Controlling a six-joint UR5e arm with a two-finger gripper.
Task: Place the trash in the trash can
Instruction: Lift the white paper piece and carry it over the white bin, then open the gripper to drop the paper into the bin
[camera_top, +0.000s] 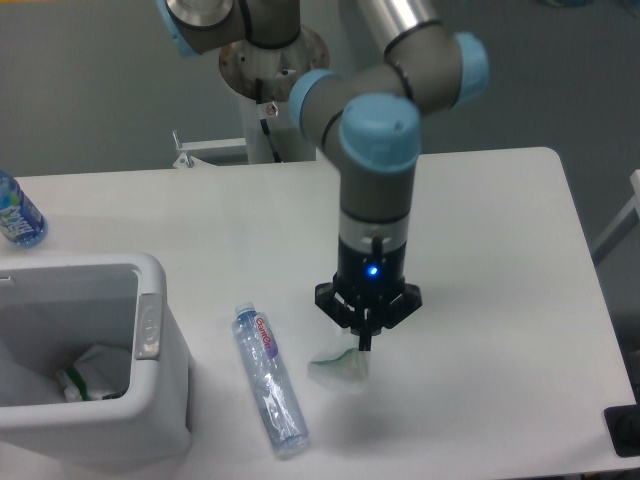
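Note:
A small crumpled white paper carton with green edging (340, 371) is at the table's front middle. My gripper (363, 343) points down at a slant right over it, fingers pressed together on the carton's upper right edge. The carton hangs well above the tabletop. A long clear plastic bottle with a red-lettered label (268, 392) lies on the table to the left of the carton, apart from it. The large white trash can (160, 400) stands at the front left, with a grey oval panel (149, 326) on its right wall.
Crumpled white paper with green and red marks (92, 375) lies inside the trash can. A blue-capped water bottle (15, 212) stands at the far left edge. The arm's base mount (262, 60) is behind the table. A dark object (625, 430) sits at the front right corner.

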